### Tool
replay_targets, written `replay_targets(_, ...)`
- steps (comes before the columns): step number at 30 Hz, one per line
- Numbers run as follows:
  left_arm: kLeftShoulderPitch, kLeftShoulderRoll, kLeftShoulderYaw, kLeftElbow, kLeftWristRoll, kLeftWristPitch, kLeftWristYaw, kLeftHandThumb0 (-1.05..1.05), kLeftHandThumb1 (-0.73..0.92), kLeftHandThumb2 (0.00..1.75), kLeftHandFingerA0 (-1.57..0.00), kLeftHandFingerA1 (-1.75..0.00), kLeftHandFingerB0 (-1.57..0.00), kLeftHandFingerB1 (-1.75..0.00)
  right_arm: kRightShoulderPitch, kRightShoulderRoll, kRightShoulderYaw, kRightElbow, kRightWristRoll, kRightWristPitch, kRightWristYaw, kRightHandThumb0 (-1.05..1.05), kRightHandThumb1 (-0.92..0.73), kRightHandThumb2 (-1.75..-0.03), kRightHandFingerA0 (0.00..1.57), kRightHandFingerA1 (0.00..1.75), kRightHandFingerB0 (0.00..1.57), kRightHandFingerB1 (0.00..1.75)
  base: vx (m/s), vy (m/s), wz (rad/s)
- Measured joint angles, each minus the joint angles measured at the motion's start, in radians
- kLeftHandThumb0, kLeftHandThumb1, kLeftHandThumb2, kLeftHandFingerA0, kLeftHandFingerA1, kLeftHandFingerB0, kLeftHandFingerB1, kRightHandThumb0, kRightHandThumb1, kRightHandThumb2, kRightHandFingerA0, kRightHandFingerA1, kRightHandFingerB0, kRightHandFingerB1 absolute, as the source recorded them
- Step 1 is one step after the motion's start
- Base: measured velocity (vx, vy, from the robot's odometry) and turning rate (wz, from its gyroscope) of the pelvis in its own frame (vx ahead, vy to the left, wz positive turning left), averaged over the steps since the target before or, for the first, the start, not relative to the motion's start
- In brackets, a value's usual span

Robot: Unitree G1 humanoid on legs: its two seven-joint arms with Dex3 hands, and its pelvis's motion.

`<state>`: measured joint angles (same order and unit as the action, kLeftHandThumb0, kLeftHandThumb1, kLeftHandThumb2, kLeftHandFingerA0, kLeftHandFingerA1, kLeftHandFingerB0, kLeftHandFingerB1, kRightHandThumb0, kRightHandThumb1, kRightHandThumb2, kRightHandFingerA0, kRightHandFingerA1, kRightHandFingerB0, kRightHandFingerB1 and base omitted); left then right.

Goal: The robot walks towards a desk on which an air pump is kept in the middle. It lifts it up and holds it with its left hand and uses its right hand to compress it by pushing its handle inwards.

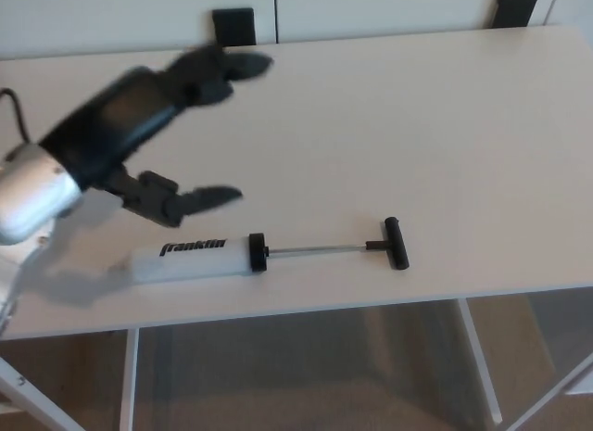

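The air pump point(199, 258) lies flat near the desk's point(417, 125) front edge, handle point(396, 243) pulled out to the right. The left hand point(153, 134) hovers above its white barrel, fingers spread wide, holding nothing.

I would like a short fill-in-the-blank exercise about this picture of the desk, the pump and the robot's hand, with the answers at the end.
1. The left hand hovers above the air pump with its fingers ____.
2. The pump's rod is pulled ____ of the white barrel.
3. The black T-handle lies at the pump's ____ end in the head view.
4. The pump lies flat on the ____.

Missing words: apart; out; right; desk
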<state>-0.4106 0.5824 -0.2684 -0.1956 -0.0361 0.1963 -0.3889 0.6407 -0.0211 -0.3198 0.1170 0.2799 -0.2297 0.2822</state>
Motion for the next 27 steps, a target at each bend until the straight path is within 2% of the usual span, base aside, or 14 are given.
replay_targets(1,-0.01,-0.002,-0.028,0.02,0.015,0.002,-0.002,-0.23,0.43,0.91,0.0,-0.49,0.0,-0.48,0.0,0.0,0.001,-0.002,0.0,0.0,0.0,-0.26,-0.59,-0.56,0.81,0.56,0.62,0.46,0.0,0.0,0.0)
replay_targets(7,-0.049,-0.016,-0.181,0.13,0.101,0.015,-0.015,-0.26,0.36,0.88,0.0,-0.49,0.0,-0.48,0.002,0.0,0.005,-0.016,-0.002,0.0,0.0,-0.27,-0.58,-0.56,0.82,0.57,0.62,0.46,0.0,0.0,0.0)
replay_targets(8,-0.055,-0.017,-0.197,0.143,0.112,0.016,-0.016,-0.46,0.41,0.62,-0.08,-0.34,-0.08,-0.31,0.002,0.0,0.006,-0.017,-0.003,0.0,-0.001,-0.28,-0.58,-0.56,0.82,0.57,0.63,0.46,0.0,0.0,0.0)
replay_targets(10,-0.071,-0.022,-0.245,0.18,0.142,0.021,-0.02,-0.46,0.41,0.62,-0.08,-0.34,-0.08,-0.31,0.002,0.0,0.008,-0.021,-0.003,0.0,-0.001,-0.28,-0.58,-0.56,0.82,0.57,0.63,0.46,0.0,0.0,0.0)
replay_targets(11,-0.078,-0.025,-0.265,0.196,0.155,0.023,-0.022,-0.26,0.31,0.86,0.0,-0.49,0.0,-0.47,0.001,0.0,0.008,-0.021,-0.004,0.0,-0.001,-0.27,-0.59,-0.56,0.81,0.56,0.62,0.46,0.0,0.0,0.0)
replay_targets(13,-0.087,-0.028,-0.29,0.215,0.174,0.027,-0.024,-0.26,0.31,0.86,0.0,-0.49,0.0,-0.47,0.001,0.0,0.009,-0.021,-0.005,0.0,-0.001,-0.27,-0.59,-0.56,0.81,0.56,0.62,0.46,0.0,0.0,0.0)
replay_targets(14,-0.093,-0.029,-0.307,0.227,0.189,0.029,-0.025,-0.44,0.41,0.61,-0.16,-0.35,-0.14,-0.32,0.001,0.0,0.009,-0.021,-0.005,0.0,-0.001,-0.27,-0.59,-0.56,0.8,0.57,0.63,0.47,0.0,0.0,0.0)
replay_targets(15,-0.096,-0.029,-0.315,0.233,0.195,0.03,-0.026,-0.44,0.41,0.61,-0.16,-0.35,-0.14,-0.32,0.0,0.0,0.009,-0.021,-0.006,0.0,-0.001,-0.27,-0.59,-0.56,0.8,0.57,0.63,0.47,0.0,0.0,0.0)
replay_targets(16,-0.103,-0.029,-0.333,0.247,0.213,0.031,-0.026,-0.24,0.32,0.86,-0.06,-0.5,-0.05,-0.49,0.0,0.0,0.01,-0.021,-0.007,0.0,-0.001,-0.27,-0.59,-0.56,0.81,0.57,0.67,0.48,0.0,0.0,0.0)
replay_targets(27,-0.135,-0.028,-0.426,0.316,0.358,0.039,-0.024,-0.23,0.34,0.87,-0.07,-0.5,-0.06,-0.5,-0.007,-0.003,0.016,-0.014,-0.021,-0.002,-0.001,-0.27,-0.59,-0.58,0.82,0.57,0.72,0.49,0.0,0.0,0.0)
